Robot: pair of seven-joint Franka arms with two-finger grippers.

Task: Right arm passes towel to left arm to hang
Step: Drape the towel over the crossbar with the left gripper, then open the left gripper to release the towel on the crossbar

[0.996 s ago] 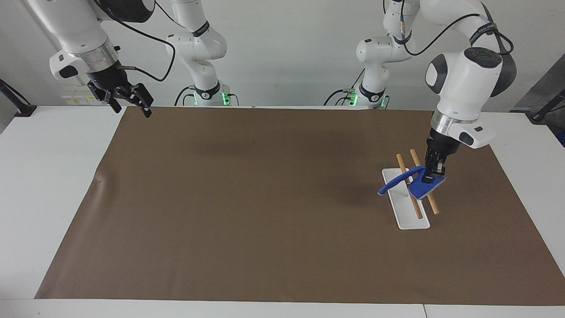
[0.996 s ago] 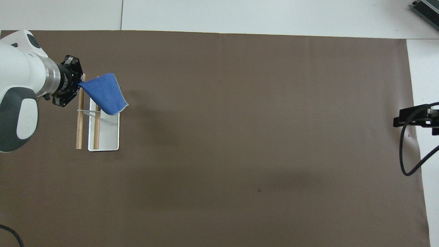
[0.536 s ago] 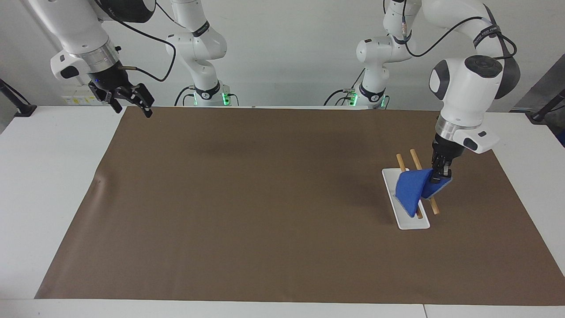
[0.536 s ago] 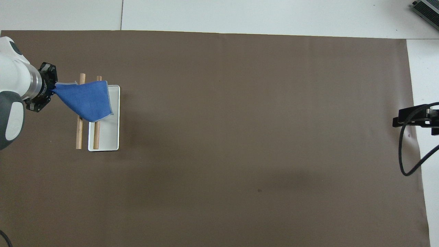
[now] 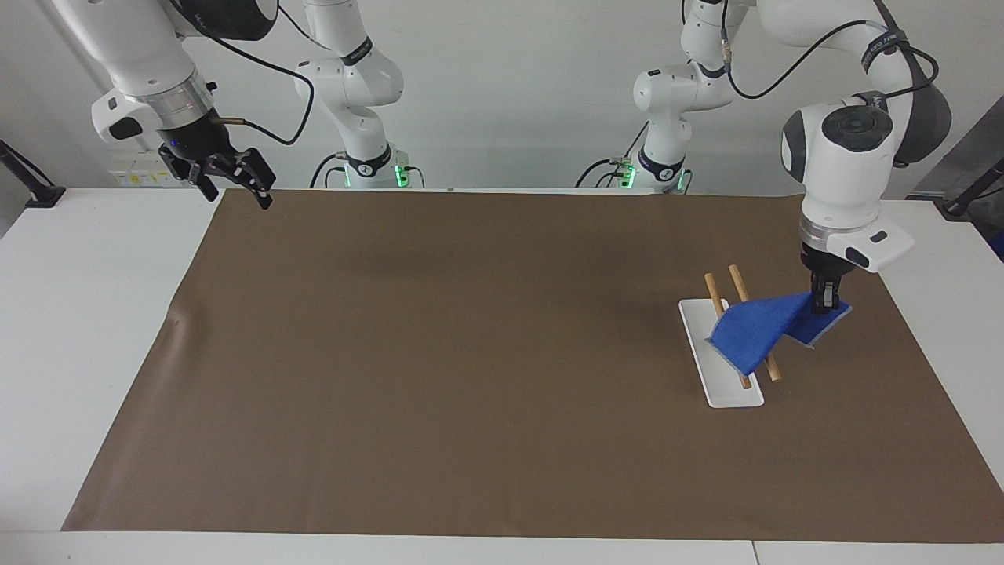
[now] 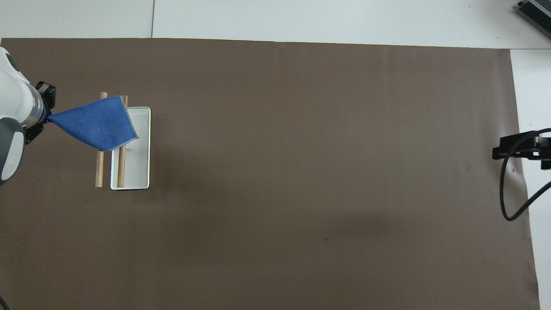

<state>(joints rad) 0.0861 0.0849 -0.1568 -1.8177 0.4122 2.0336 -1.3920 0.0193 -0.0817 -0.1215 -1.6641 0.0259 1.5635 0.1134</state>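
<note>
Left claw point(image 5: 822, 304) pinches towel point(image 5: 757, 329) draped over rack rods point(image 5: 736, 314).

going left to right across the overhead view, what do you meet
left gripper pinching a corner of the bright blue towel → two wooden rods the towel drapes over → white rectangular rack base → bare brown mat → black right gripper
</note>
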